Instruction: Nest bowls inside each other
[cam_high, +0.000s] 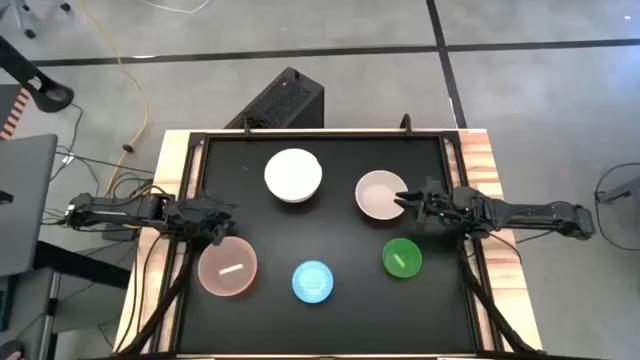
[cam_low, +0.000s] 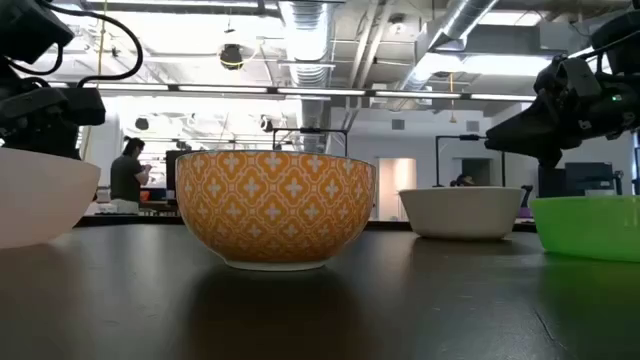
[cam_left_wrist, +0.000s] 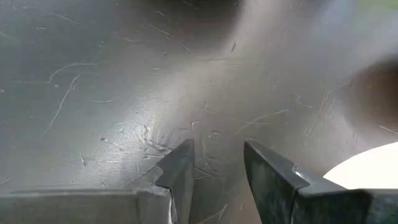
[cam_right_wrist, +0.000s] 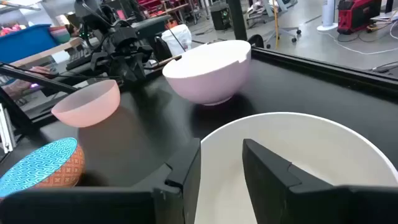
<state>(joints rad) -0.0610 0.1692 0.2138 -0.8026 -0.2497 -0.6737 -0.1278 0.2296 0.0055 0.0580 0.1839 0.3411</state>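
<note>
Low view shows blue bowl's (cam_high: 313, 281) orange patterned outside (cam_low: 275, 208), hidden overhead

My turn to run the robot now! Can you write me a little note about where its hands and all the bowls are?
Right hand: open, fingers straddling the beige bowl's near rim, not lifted.
Left hand: open, empty, over the table beside the pink bowl.
Bowls: white bowl at the back, blue bowl in front, green bowl front right. All five sit apart.
Done: nothing nested.
Left: stack all five.
</note>
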